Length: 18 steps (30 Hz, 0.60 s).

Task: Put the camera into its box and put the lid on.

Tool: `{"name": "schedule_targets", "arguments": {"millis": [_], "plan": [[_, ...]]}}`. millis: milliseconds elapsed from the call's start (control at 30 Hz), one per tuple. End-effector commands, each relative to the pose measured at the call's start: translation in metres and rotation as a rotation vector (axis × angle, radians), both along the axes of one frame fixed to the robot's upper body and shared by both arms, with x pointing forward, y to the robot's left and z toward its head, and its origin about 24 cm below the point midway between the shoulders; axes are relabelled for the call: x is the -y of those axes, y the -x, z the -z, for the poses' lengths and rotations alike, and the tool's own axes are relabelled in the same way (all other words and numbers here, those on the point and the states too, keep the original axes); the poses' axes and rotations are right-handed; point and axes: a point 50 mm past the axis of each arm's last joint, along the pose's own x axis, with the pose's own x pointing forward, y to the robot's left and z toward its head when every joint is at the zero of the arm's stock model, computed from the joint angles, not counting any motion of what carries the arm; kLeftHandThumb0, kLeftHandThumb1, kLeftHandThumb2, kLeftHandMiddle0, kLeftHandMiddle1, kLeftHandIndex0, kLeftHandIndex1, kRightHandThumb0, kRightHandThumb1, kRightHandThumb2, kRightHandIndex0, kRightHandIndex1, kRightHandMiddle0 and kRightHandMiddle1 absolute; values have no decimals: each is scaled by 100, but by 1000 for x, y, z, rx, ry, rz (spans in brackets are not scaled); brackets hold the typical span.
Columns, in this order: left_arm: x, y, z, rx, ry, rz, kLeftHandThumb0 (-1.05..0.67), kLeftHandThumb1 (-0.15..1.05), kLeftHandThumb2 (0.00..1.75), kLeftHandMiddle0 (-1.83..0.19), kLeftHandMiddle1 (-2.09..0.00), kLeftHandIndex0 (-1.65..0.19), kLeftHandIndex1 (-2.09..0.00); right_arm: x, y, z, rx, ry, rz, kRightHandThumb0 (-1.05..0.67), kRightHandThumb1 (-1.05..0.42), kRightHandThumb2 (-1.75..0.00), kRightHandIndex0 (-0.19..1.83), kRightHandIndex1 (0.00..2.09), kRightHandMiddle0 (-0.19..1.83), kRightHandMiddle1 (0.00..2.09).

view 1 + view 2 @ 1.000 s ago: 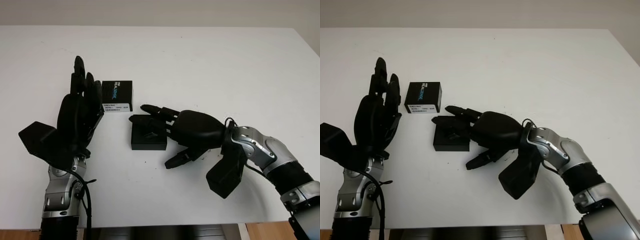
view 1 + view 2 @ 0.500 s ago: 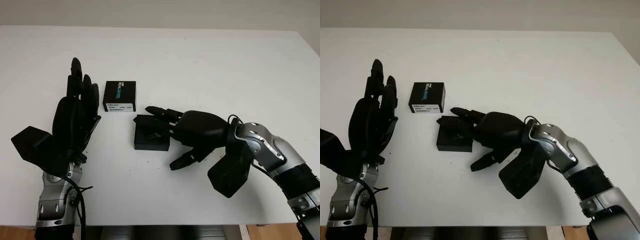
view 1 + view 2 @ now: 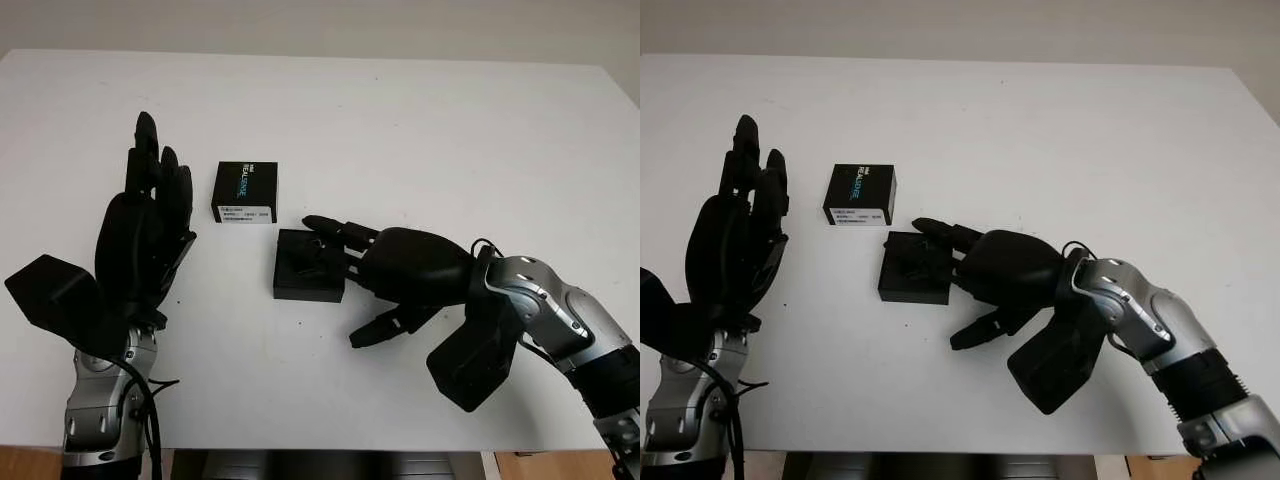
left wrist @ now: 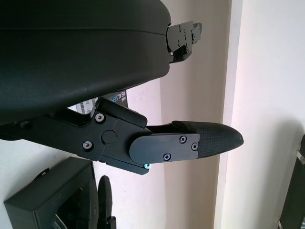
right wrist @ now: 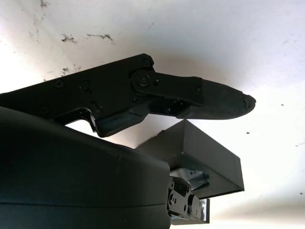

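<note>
A white table (image 3: 420, 140) filled most of the head views, its top plain and matte. Its far edge ran straight across the upper part of the scene, with a pale wall (image 3: 320, 25) rising behind it. On the right the tabletop ended at a corner, and a strip of lighter floor (image 3: 628, 80) showed past it. Along the near edge a band of wood-coloured floor (image 3: 30, 462) was visible below the table. In the right wrist view the table's surface carried a few small dark scuff marks (image 5: 71, 37) and scattered specks, spread apart on an otherwise clean white area.
</note>
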Motion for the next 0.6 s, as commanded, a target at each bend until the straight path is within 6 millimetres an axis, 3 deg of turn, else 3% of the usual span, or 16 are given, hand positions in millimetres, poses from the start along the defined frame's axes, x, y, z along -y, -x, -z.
{"name": "schedule_targets", "arguments": {"millis": [0,233,567], "plan": [[0,5,-6,25,2,0,-74,105,47,19,0,19,0,31,14,60,-202,177,122,-79,-105,-60,-18,0,-11,2],[1,8,-10,30,5,7,-75,105,47,19,0,19,0,44,10,82,-245,206,208,-78,-105,-69,-19,0,-19,0],[3,22,-19,48,-16,-1,-75,105,51,19,0,19,0,51,12,88,-280,193,246,-76,-105,-71,-19,0,-19,0]]}}
